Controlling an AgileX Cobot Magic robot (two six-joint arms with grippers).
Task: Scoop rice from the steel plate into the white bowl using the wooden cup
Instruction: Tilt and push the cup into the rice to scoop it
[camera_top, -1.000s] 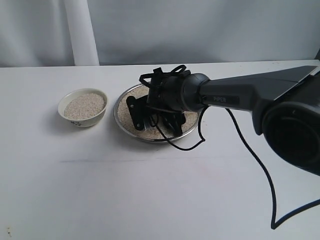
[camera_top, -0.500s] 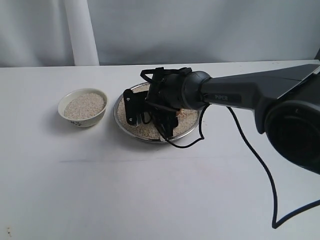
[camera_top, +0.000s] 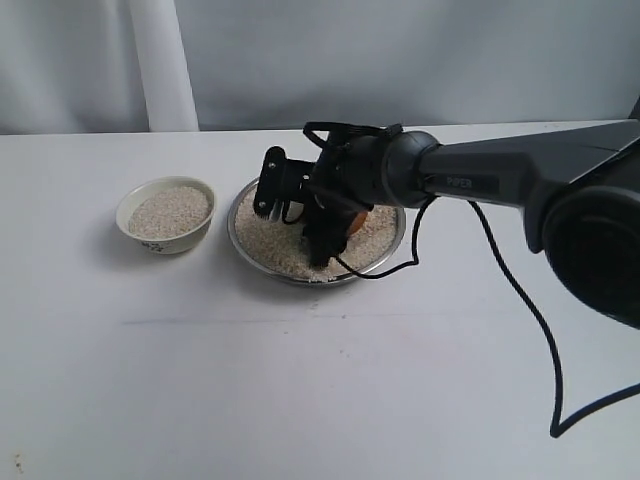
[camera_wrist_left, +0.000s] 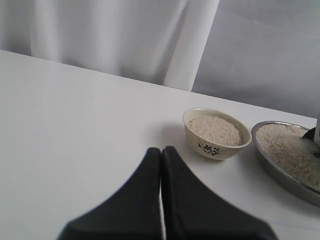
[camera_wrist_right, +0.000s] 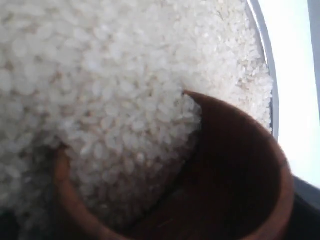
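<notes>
The steel plate (camera_top: 238, 240) lies mid-table, covered with rice (camera_top: 272, 243). My right gripper (camera_top: 322, 238) reaches down into it, shut on the wooden cup (camera_top: 356, 221), which is mostly hidden behind the wrist. Up close, the reddish-brown wooden cup (camera_wrist_right: 240, 165) lies tipped with its mouth pushed into the rice (camera_wrist_right: 100, 75), grains spilling inside, near the plate's rim (camera_wrist_right: 265, 45). The white bowl (camera_top: 165, 235), nearly full of rice, stands left of the plate. My left gripper (camera_wrist_left: 161, 151) is shut and empty over bare table, short of the white bowl (camera_wrist_left: 215, 149) and the steel plate (camera_wrist_left: 280, 172).
A black cable (camera_top: 520, 320) trails from the right arm across the table's right side. A white post (camera_top: 160, 65) and grey curtain stand behind the table's back edge.
My right gripper has stayed nearly in place over the plate while rolling its wrist, pushing the cup into the rice. The bowl has not moved.
</notes>
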